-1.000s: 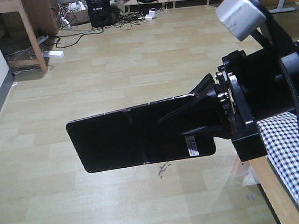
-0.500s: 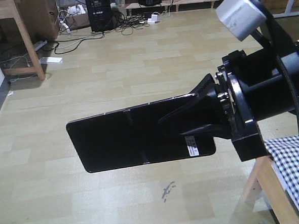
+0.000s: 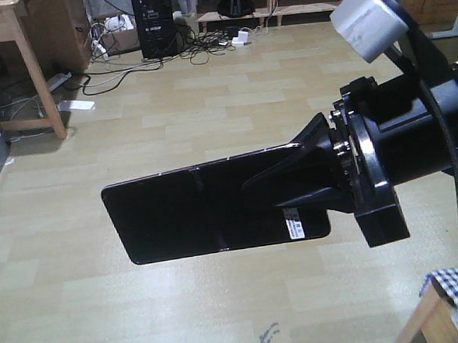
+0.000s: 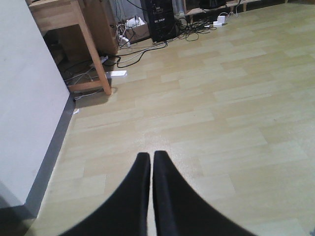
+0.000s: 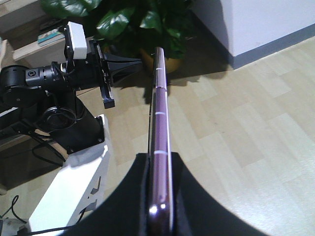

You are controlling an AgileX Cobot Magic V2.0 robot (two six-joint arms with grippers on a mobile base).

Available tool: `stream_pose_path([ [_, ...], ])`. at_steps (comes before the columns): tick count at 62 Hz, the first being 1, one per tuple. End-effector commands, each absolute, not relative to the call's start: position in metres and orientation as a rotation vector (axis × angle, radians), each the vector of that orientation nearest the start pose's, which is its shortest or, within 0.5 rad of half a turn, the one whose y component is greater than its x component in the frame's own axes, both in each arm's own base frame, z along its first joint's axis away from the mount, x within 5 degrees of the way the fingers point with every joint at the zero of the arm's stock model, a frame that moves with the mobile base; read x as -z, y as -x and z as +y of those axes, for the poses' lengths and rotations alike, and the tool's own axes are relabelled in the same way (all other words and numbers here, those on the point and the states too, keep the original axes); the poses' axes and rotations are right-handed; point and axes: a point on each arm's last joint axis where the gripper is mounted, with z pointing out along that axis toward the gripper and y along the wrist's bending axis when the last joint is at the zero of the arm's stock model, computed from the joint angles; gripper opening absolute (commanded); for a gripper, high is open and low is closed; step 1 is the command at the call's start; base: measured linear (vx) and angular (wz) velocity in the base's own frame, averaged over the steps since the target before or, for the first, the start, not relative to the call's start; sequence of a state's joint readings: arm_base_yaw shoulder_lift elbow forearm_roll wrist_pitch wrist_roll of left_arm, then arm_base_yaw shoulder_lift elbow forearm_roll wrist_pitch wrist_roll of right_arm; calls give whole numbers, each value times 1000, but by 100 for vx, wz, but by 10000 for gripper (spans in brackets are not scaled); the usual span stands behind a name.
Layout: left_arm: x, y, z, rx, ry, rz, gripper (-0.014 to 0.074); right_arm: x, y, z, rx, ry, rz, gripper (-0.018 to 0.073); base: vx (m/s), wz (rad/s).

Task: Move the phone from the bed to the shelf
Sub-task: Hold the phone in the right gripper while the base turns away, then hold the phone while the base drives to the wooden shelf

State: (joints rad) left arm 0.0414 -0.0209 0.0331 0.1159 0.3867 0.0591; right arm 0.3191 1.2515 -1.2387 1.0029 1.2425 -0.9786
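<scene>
The phone (image 3: 193,212), a glossy black slab with a white barcode sticker, hangs level above the floor with my right gripper (image 3: 280,176) shut on its right end. In the right wrist view the phone (image 5: 158,98) is edge-on, its pinkish rim clamped between the black fingers of the right gripper (image 5: 160,160). My left gripper (image 4: 151,156) is shut with nothing in it and points at bare floor. Only a checked corner of the bed (image 3: 455,301) shows at the lower right. Pale wooden boards, apparently the shelf (image 5: 22,12), stand behind the left arm.
A wooden table (image 3: 27,52) stands at the back left, beside a white wall (image 4: 29,98). Cables and a power strip (image 3: 77,105) lie on the floor near a black computer tower (image 3: 154,20). A leafy potted plant (image 5: 142,19) stands close behind the phone's tip.
The whole scene has slid down and to the right in the front view, and the bed has nearly left the frame. The phone stays fixed in the right gripper.
</scene>
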Motion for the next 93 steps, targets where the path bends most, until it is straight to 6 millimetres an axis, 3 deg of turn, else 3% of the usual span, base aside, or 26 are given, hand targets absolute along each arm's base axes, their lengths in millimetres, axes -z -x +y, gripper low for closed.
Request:
stream_pose_path([
  [1, -174, -53, 5, -181, -89, 1806, 1, -418, -183, 142, -1114, 1238, 1802, -1, 38, 0],
  [93, -174, -53, 5, -181, -89, 1806, 1, -418, -183, 142, -1111, 1240, 1803, -1, 41, -11],
])
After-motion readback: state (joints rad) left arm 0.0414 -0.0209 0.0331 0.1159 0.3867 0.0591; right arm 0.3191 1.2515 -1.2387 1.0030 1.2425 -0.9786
